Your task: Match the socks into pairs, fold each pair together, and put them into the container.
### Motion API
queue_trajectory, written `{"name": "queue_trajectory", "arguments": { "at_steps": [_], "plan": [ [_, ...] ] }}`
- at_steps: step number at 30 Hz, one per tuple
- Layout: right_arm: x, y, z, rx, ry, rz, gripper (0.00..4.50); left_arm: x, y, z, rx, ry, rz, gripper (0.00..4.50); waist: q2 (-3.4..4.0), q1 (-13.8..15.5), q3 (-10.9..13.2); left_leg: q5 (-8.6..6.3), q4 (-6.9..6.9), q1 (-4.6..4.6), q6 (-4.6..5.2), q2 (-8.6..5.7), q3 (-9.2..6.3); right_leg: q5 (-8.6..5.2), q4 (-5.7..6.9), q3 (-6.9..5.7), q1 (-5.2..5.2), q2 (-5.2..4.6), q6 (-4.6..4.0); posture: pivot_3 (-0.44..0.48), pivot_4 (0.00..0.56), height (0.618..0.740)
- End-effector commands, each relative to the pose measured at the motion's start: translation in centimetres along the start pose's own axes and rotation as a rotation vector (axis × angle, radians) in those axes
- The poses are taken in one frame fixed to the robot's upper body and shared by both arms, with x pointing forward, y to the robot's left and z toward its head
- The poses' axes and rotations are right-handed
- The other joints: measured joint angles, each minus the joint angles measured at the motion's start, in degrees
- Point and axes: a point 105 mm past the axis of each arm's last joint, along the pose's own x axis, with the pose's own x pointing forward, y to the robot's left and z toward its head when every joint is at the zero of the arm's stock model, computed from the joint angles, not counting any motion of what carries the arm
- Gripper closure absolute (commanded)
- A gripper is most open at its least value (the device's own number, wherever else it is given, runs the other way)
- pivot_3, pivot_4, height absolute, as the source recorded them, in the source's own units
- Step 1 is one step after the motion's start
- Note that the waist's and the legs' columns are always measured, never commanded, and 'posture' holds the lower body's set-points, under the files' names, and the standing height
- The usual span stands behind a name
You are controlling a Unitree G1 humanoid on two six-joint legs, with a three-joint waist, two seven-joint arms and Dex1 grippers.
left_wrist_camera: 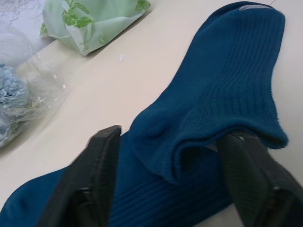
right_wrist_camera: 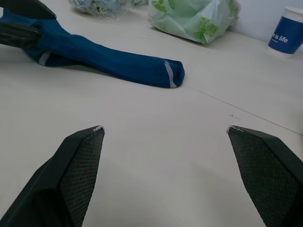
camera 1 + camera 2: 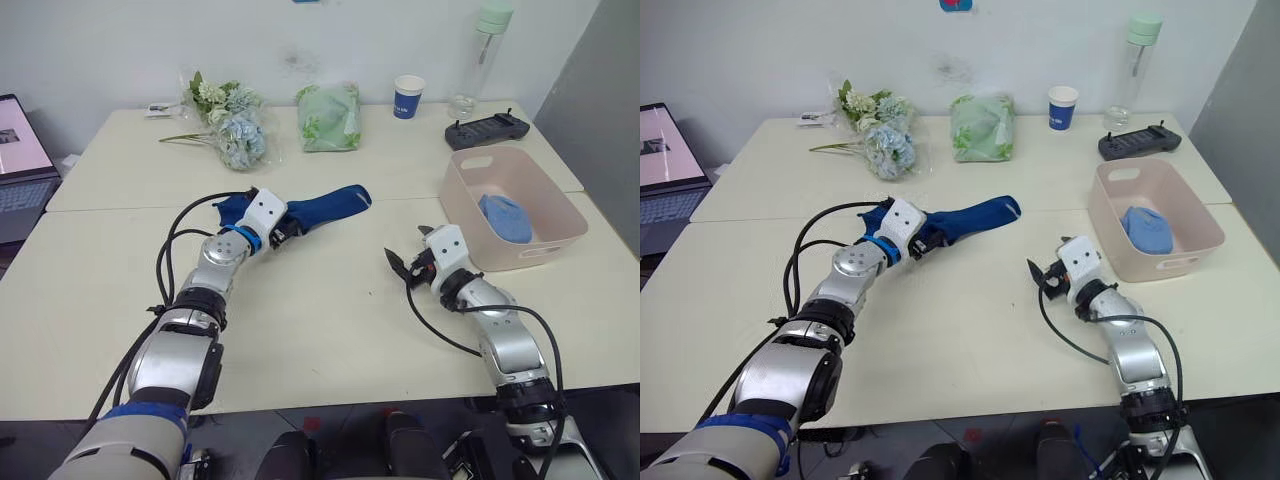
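On the pale table (image 3: 330, 330), seen from the head camera's two eyes, the left gripper (image 3: 285, 232) is sitting at the middle of the dark navy socks (image 3: 325, 209), which are lying stretched out near the middle of the table. Its fingers are standing on both sides of the cloth, and I cannot tell whether they are squeezing it. Over on the right, the right gripper (image 3: 407, 265) is hanging just above the bare table with its two fingers spread apart and nothing in them. Beside it, the pink container (image 3: 555, 232) is holding a folded light blue pair (image 3: 505, 218). Farther back, a green bag (image 3: 329, 117), a bunch of flowers (image 3: 231, 125) and a blue paper cup (image 3: 408, 97) are sitting. Up close from the left wrist, two black fingers (image 1: 90, 175) are standing around a folded lump of navy sock. Looking from the right wrist, its fingers (image 2: 78, 161) are standing wide apart, and the navy socks are lying well away.
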Motion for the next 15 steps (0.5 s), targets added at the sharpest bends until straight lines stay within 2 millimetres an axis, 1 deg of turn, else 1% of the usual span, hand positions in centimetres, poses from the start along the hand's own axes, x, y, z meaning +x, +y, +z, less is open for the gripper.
{"name": "queue_trajectory", "arguments": {
  "at_steps": [1, 6, 9, 11, 13, 15],
  "plan": [
    [-0.4, -0.8, 1.6, -0.03, -0.053, -0.033, 0.0, 0.2, 0.6, 2.0, 0.037, -0.074, -0.005, 2.87, 0.0, -0.03, 0.0, 0.0, 0.0, 0.0, 0.0, 0.0, 0.0, 0.0, 0.0, 0.0, 0.0, 0.0, 0.0, 0.0, 0.15, 0.74],
    [-0.3, -0.7, 1.6, -0.029, -0.055, -0.028, 0.0, 0.3, 0.2, 2.6, 0.067, -0.098, -0.043, 4.49, 0.0, -0.09, 0.0, 0.0, 0.0, 0.0, 0.0, 0.0, 0.0, 0.0, 0.0, 0.0, 0.0, 0.0, 0.0, 0.0, 0.15, 0.74],
    [0.0, -0.7, 1.7, -0.027, -0.057, -0.022, 0.0, 0.2, 0.2, 3.2, 0.073, -0.131, -0.042, 4.49, 0.0, -0.12, 0.0, 0.0, 0.0, 0.0, 0.0, 0.0, 0.0, 0.0, -0.01, 0.0, 0.0, 0.0, 0.0, 0.0, 0.15, 0.74],
    [0.2, -0.8, 1.9, -0.024, -0.061, -0.016, 0.0, 0.1, -0.4, 4.1, 0.102, -0.184, -0.065, 4.49, 0.0, -0.13, 0.0, 0.0, 0.0, 0.0, 0.0, 0.0, 0.0, 0.0, 0.0, 0.0, 0.0, 0.0, 0.0, 0.0, 0.15, 0.74],
    [0.3, -0.9, 1.9, -0.027, -0.061, -0.009, 0.0, -0.4, -1.9, 5.5, 0.126, -0.263, -0.124, 4.49, 0.0, -0.14, 0.0, 0.0, 0.0, 0.0, 0.0, 0.01, 0.0, 0.0, -0.02, 0.01, 0.0, 0.0, 0.0, 0.0, 0.15, 0.74],
    [0.3, -1.1, 1.9, -0.03, -0.06, -0.007, 0.0, -1.2, -3.5, 6.0, 0.139, -0.303, -0.184, 4.49, 0.02, -0.15, -0.01, 0.0, 0.0, 0.0, 0.0, 0.03, 0.0, 0.0, -0.01, 0.03, 0.0, 0.0, 0.0, 0.0, 0.15, 0.74]
  ]
}}
